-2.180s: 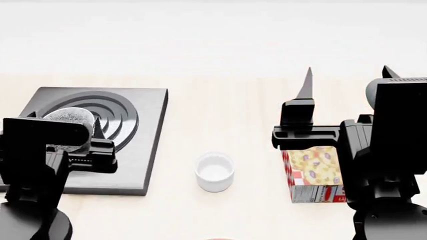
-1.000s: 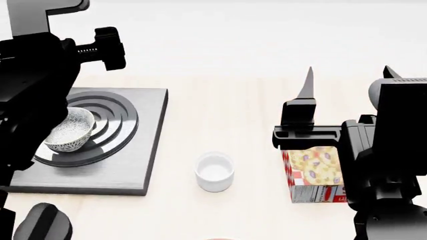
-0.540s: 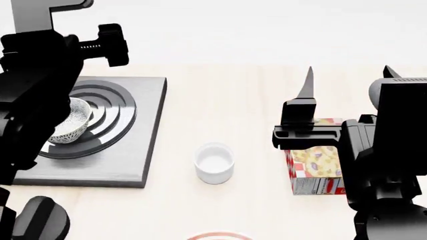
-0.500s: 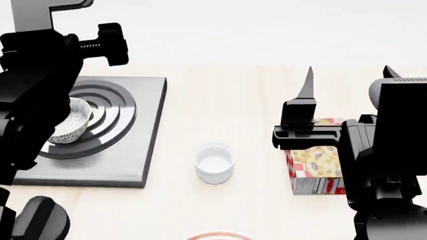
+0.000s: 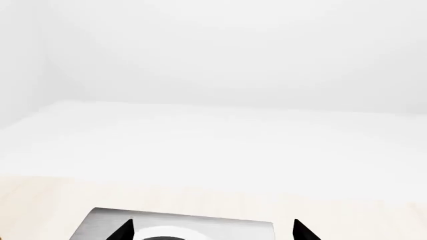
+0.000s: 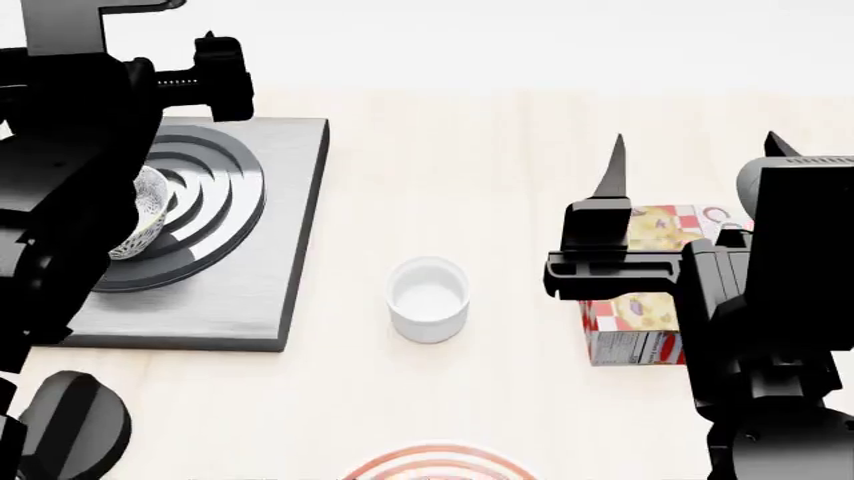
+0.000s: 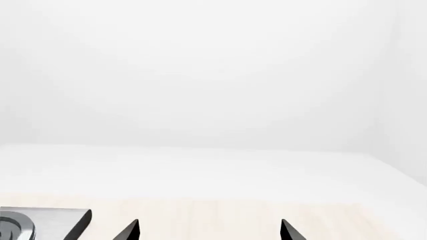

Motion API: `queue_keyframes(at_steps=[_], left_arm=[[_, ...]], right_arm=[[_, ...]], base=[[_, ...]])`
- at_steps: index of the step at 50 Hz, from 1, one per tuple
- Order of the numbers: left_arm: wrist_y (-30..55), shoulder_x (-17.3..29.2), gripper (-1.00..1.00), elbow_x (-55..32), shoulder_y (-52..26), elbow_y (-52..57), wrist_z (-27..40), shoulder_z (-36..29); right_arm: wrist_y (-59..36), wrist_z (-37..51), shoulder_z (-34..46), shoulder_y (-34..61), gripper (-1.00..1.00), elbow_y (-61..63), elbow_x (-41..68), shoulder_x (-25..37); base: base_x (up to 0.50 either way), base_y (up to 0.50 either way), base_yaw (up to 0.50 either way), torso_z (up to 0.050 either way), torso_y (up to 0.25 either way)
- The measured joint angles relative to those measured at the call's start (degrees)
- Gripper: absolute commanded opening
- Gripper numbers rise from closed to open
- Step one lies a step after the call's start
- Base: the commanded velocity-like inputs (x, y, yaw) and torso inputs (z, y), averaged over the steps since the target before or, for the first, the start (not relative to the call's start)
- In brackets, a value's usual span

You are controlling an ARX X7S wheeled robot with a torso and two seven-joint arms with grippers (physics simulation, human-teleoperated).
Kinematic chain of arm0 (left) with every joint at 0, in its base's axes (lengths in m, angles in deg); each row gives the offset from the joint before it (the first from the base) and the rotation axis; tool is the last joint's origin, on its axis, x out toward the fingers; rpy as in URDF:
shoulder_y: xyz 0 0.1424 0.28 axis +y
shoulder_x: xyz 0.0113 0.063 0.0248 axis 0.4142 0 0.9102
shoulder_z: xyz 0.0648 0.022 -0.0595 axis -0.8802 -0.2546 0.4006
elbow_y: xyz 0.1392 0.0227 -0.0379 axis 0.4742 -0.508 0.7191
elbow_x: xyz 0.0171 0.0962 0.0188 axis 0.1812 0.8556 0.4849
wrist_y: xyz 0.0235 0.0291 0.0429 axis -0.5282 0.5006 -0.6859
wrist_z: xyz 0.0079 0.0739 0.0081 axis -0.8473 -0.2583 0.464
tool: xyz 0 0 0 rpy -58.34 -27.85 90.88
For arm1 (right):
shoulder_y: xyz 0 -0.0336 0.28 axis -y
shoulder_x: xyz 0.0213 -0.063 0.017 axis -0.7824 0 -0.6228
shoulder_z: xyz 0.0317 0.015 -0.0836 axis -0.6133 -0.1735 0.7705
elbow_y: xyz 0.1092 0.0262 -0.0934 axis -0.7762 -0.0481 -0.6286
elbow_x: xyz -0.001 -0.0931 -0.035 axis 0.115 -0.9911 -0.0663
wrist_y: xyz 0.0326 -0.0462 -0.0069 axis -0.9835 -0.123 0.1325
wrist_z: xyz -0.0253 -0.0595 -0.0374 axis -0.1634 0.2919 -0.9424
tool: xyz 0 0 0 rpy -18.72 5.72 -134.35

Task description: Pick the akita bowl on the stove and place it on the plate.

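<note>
The speckled akita bowl [image 6: 147,215] sits on the stove [image 6: 254,290] among the burner rings, with its left part hidden behind my left arm [image 6: 74,160]. The left gripper [image 5: 212,231] is open, its tips wide apart above the stove's far edge [image 5: 220,226], and it holds nothing. Only the red-ringed rim of the plate [image 6: 434,465] shows at the bottom edge of the head view. My right gripper [image 6: 694,160] is open and empty over the right side of the table, far from the bowl. Its tips also show in the right wrist view [image 7: 210,231].
A plain white cup [image 6: 429,298] stands between the stove and a printed carton [image 6: 641,310], which lies under my right arm. A black rounded shape [image 6: 74,435] sits at the lower left. One stove corner [image 7: 40,222] shows in the right wrist view.
My left arm has lifted off the bowl, which stays on the stove. The head view has tilted down, so the scene slid up and more of the plate's rim came into view.
</note>
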Motion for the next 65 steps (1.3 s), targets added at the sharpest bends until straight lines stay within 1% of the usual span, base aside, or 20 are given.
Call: queue_keyframes(at_steps=[9, 14, 19, 40, 65], left_arm=[[-0.2, 0.3, 1.00, -0.1, 0.2, 0.1, 0.2, -0.7], [-0.5, 0.4, 1.00, 0.0, 0.3, 0.2, 0.2, -1.2], [-0.3, 0.5, 1.00, -0.1, 0.4, 0.3, 0.6, -1.6], [4.9, 1.4, 1.00, 2.7, 0.5, 1.6, 2.0, -7.2], [8.6, 2.1, 1.00, 3.6, 1.8, 0.1, 2.7, -10.4]], right_arm=[[0.0, 0.2, 0.0, 0.0, 1.00, 0.1, 0.3, 0.1], [-0.1, 0.3, 0.0, 0.0, 1.00, 0.1, 0.4, 0.2], [0.0, 0.3, 0.1, -0.1, 1.00, 0.1, 0.5, 0.3], [-0.3, 0.9, 0.2, 0.1, 1.00, 0.3, 1.1, 0.5], [-0.1, 1.3, 0.3, 0.1, 1.00, 0.2, 1.7, 0.8]], base=[[0.00, 0.00, 0.00, 0.000, 0.000], [0.00, 0.00, 0.00, 0.000, -0.168], [0.00, 0.00, 0.00, 0.000, -0.017], [0.00, 0.00, 0.00, 0.000, 0.000], [0.00, 0.00, 0.00, 0.000, 0.000]])
